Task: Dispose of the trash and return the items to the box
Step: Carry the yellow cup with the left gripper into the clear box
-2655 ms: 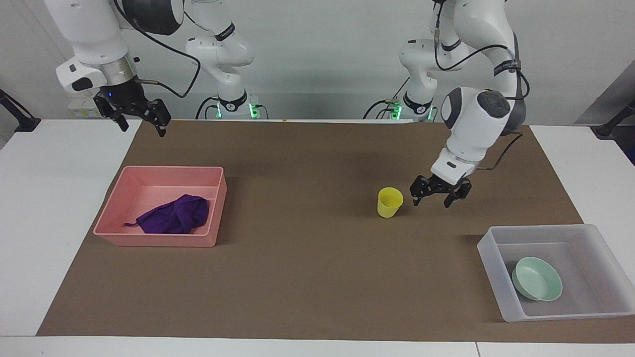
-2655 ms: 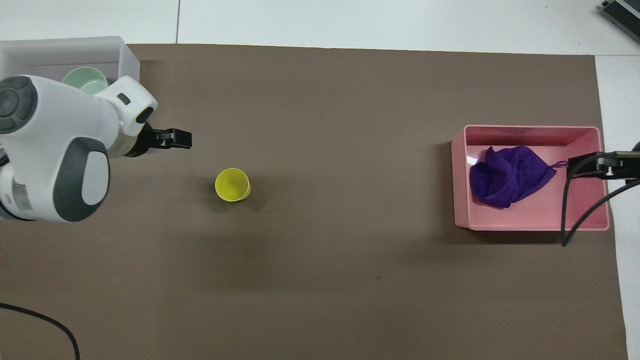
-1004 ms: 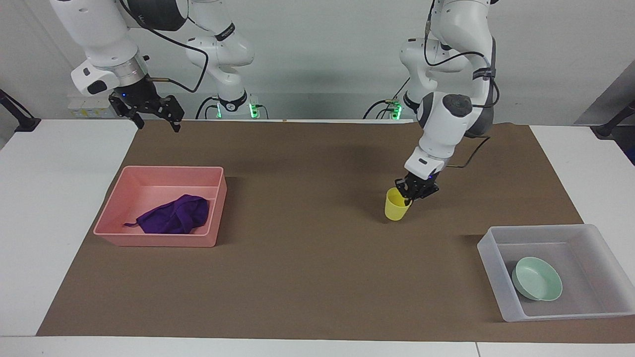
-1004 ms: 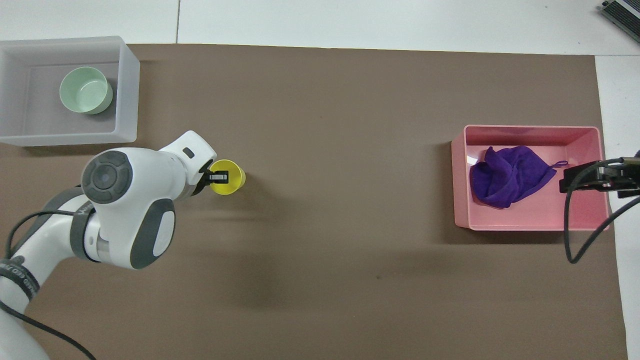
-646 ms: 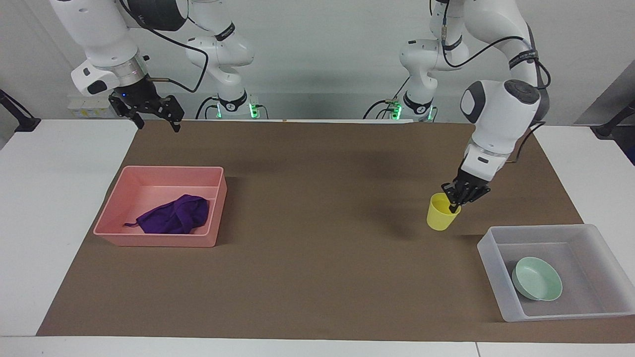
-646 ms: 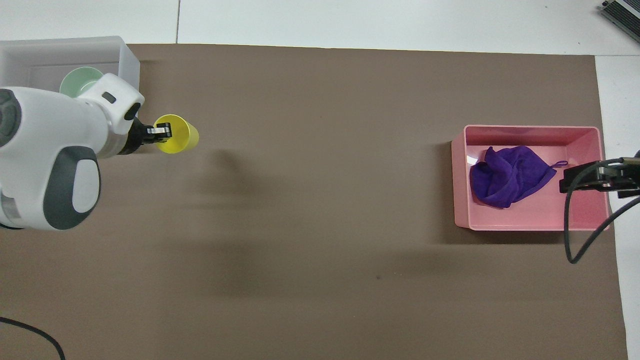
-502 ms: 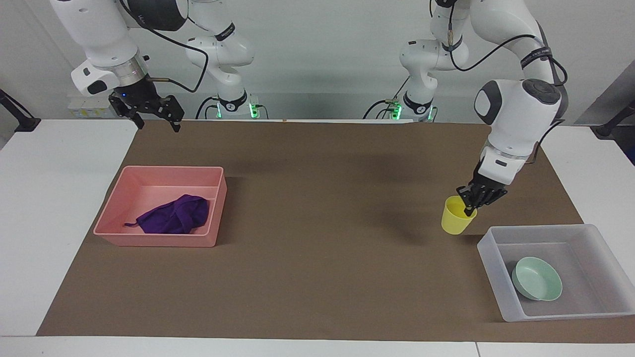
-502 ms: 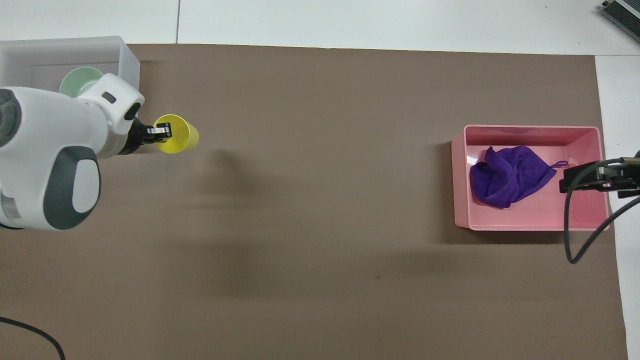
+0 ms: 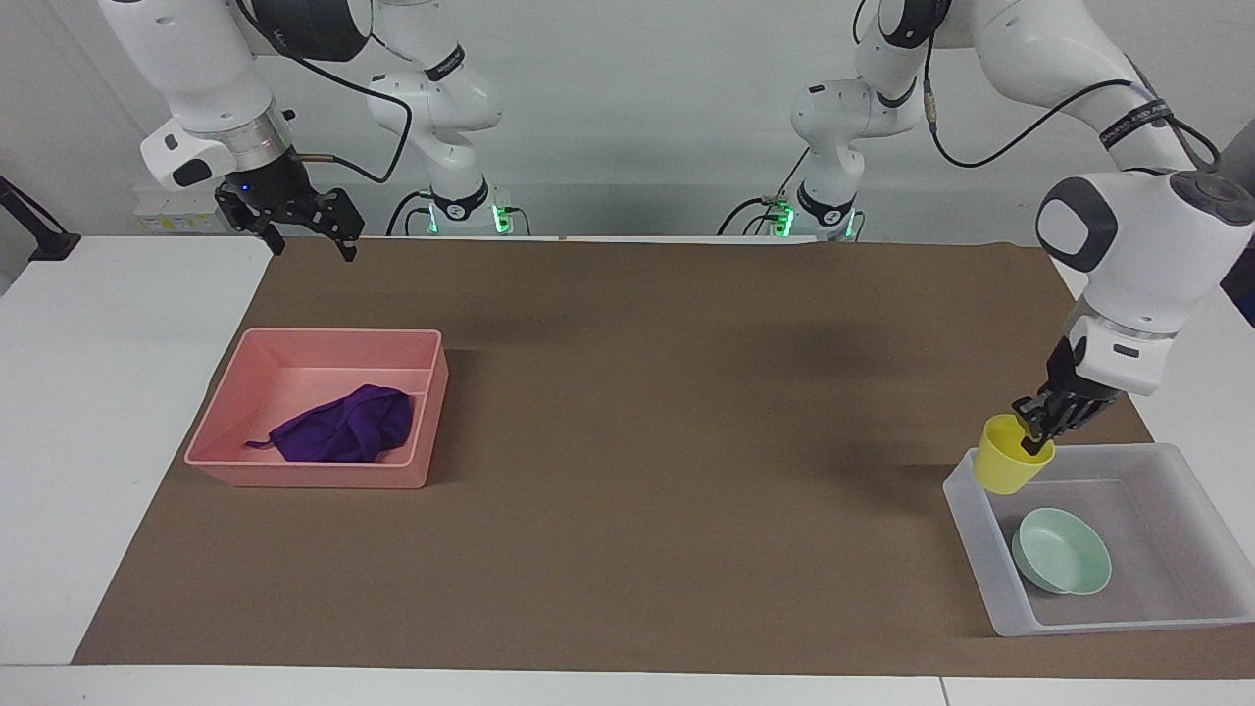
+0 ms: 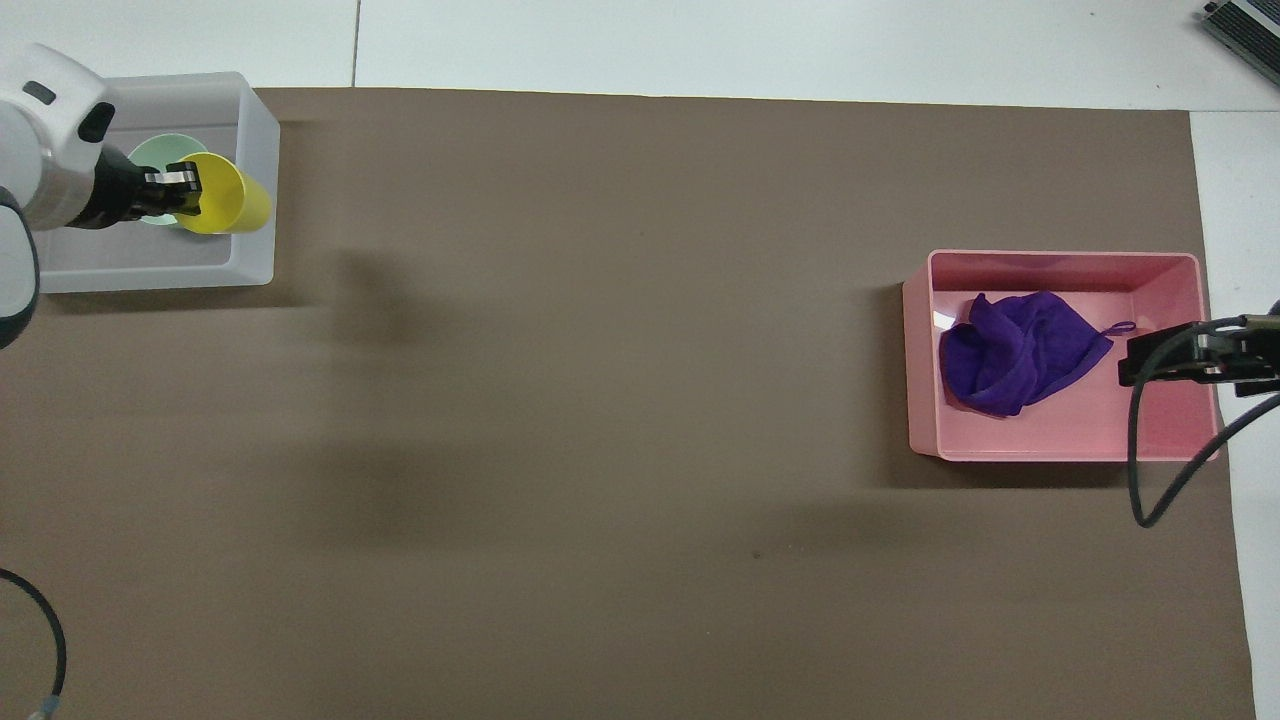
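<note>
The left gripper (image 9: pixel 1039 431) is clamped on the rim of a small yellow plastic cup (image 9: pixel 1010 469), one finger inside the mouth and one outside, so the cup hangs upright and slightly tilted beneath it. It holds the cup in the air over the corner of the translucent whitish bin (image 9: pixel 1211 520), just above the wall nearest the robots, apparently so the cup can be set down inside. A mint-green bowl (image 9: pixel 1062 551) already lies in that bin, open side up, below and just beside the cup. At the right arm's end of the table, well apart from the bin, a pink bin (image 9: pixel 319 412) holds the bunched deep-purple cloth (image 9: pixel 348 425), so the trash looks dealt with. The right gripper (image 9: pixel 306 227) waits with jaws spread wide, empty, raised near the pink bin.
</note>
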Tool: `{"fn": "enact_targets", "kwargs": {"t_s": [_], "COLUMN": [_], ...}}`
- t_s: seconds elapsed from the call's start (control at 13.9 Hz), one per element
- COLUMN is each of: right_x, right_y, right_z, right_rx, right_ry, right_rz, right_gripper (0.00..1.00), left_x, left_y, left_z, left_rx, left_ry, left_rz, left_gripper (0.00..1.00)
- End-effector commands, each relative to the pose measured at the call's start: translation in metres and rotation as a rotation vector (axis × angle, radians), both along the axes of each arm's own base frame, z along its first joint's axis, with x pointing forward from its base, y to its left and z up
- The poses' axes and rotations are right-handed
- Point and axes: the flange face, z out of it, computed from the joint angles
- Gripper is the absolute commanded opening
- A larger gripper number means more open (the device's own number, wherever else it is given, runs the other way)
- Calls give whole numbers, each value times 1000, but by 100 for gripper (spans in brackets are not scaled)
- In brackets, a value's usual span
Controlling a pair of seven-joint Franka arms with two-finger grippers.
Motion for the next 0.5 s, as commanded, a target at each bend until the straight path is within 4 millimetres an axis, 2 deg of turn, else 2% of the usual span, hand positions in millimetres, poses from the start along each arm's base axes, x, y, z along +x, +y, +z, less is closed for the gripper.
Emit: {"fn": "enact_targets", "kwargs": {"t_s": [0.0, 0.07, 0.14, 0.22, 0.29, 0.43], "right_x": [-8, -8, -8, -8, -8, -8], "right_y": [-1, -1, -1, -2, -2, -1], "right_z": [1, 1, 1, 1, 2, 1], "right_rx": [19, 19, 19, 19, 19, 19], "right_ry": [5, 5, 6, 5, 3, 6], "right_rz": [-7, -6, -6, -8, -8, -6], "right_gripper": [100, 100, 100, 100, 100, 100], "left_x": [39, 47, 53, 59, 65, 72], "left_y": [31, 38, 57, 62, 74, 88], "left_z": [-6, -13, -23, -38, -63, -69], "left_rx": [1, -1, -6, -8, -7, -12], "left_ry": [-1, 4, 5, 3, 20, 8], "left_rz": [16, 23, 46, 32, 23, 35], "left_gripper": [0, 0, 0, 0, 0, 0]}}
